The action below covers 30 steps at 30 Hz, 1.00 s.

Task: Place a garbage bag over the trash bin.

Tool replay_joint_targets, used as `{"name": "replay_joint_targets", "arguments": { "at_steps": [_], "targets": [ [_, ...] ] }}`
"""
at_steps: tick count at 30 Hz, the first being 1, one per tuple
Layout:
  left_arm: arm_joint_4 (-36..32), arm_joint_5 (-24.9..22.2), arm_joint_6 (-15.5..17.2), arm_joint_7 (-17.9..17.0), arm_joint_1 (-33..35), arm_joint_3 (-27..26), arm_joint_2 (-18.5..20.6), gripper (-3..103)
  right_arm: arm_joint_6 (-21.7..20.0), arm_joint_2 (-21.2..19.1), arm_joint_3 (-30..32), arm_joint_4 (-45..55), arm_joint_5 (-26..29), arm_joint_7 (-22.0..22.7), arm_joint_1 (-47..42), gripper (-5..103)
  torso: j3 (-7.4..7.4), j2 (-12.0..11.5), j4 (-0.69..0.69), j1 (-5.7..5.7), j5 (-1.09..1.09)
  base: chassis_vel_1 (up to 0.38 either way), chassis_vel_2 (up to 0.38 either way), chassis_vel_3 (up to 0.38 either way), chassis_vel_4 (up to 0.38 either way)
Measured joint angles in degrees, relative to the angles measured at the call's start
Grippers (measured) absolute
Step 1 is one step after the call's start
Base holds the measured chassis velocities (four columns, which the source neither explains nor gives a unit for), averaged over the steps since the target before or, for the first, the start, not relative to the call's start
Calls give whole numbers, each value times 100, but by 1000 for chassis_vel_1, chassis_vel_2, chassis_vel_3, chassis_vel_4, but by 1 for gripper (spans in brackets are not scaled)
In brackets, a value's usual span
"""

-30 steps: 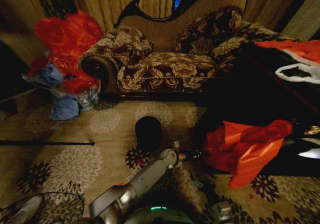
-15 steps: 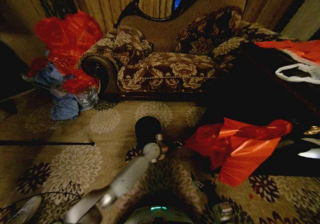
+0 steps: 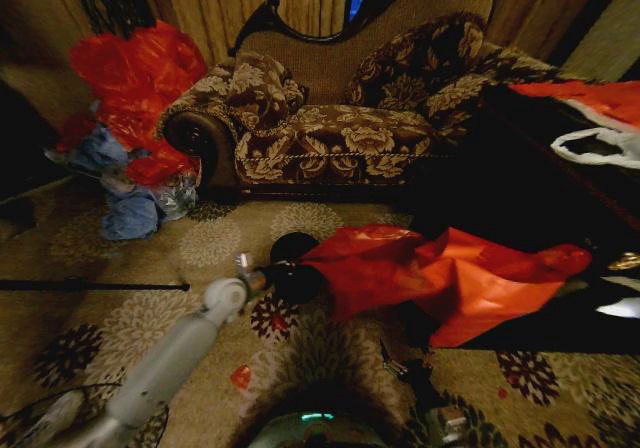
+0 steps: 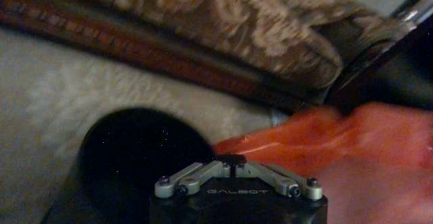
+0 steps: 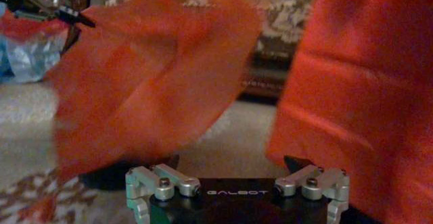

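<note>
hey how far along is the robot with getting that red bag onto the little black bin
Partly there. Done: the garbage bag is lifted and stretched out beside the trash bin. In hand: the left gripper, shut on the bag's edge, sits at the bin's rim; the right gripper is open near the bag's other end. Left: the bin's mouth is uncovered, so the bag must be opened and pulled over it.

The left arm is extended forward, its gripper (image 3: 268,271) closed to a pinch; the right gripper (image 5: 233,181) is spread wide.

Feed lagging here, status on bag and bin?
Left gripper shut on garbage bag, at trash bin rim. Bag stretched rightward, bin not covered. Right gripper open.
</note>
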Motion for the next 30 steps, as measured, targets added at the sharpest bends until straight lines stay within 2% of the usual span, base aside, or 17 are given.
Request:
{"name": "replay_joint_targets", "arguments": {
  "at_steps": [7, 13, 14, 17, 18, 19, 21, 23, 24, 26, 27, 28, 29, 30],
  "targets": [
    [-240, -243, 5, -221, -648, 319, -230, 0, 87, -277, 46, 325, 129, 15, -212, 100, 0, 0, -4, 0, 1, 0, 0, 0, 0],
    [-317, -298, 41, -293, -805, 445, -287, 0, 102, -386, -122, 460, 282, -121, -94, 100, 0, 0, -3, 0, 1, 0, 0, 0, 0],
    [-360, -317, 54, -332, -813, 497, -288, 0, 122, -401, -274, 346, 245, -227, 152, 92, 0, 0, -2, 0, 0, 0, 0, 0, 0],
    [-429, -361, 59, -418, -823, 580, -257, 0, 86, -439, -579, 246, 247, -264, 450, 92, 0, 0, 0, 0, 2, 0, 0, 0, 0],
    [-458, -392, 68, -471, -830, 612, -239, 0, 39, -465, -724, 244, 276, -260, 541, 84, 0, 0, 0, 0, -1, 0, 0, 0, 0],
    [-458, -392, 68, -471, -830, 612, -239, 0, 39, -465, -724, 244, 276, -260, 541, 84, 0, 0, 0, 0, -1, 0, 0, 0, 0],
    [-489, -456, 98, -565, -869, 663, -211, 0, -76, -522, -1151, 248, 360, -253, 775, 75, 0, 0, 0, 0, 2, 0, 0, 0, 0],
    [-494, -471, 108, -587, -883, 673, -207, 0, -94, -540, -1238, 231, 375, -266, 842, 75, 1, 0, -1, 0, -1, 0, 0, 0, 0],
    [-519, -516, 126, -649, -912, 688, -201, 0, -121, -573, -1420, 112, 402, -294, 1029, 67, 1, 0, -1, 0, -2, 0, 0, 0, 0],
    [-544, -559, 134, -703, -933, 700, -190, 0, -122, -580, -1534, -11, 404, -297, 1175, 67, 1, 0, -2, 0, 2, 0, 0, 0, 0],
    [-589, -623, 142, -759, -959, 718, -167, 0, -122, -581, -1642, -170, 405, -297, 1380, 60, 1, 0, -1, 0, 1, 0, 0, 0, 0],
    [-647, -685, 153, -812, -997, 738, -127, 0, -124, -570, -1709, -316, 421, -291, 1532, 60, 1, 0, 0, 0, 0, 0, 0, 0, 0],
    [-704, -738, 163, -863, -1033, 751, -89, 0, -124, -546, -1790, -474, 462, -256, 1676, 52, 1, -1, -1, 0, 0, 0, 0, 0, 0],
    [-704, -738, 163, -863, -1033, 751, -89, 0, -124, -546, -1790, -474, 462, -256, 1676, 52, 1, -1, -1, 0, 0, 0, 0, 0, 0]
  ]
}}
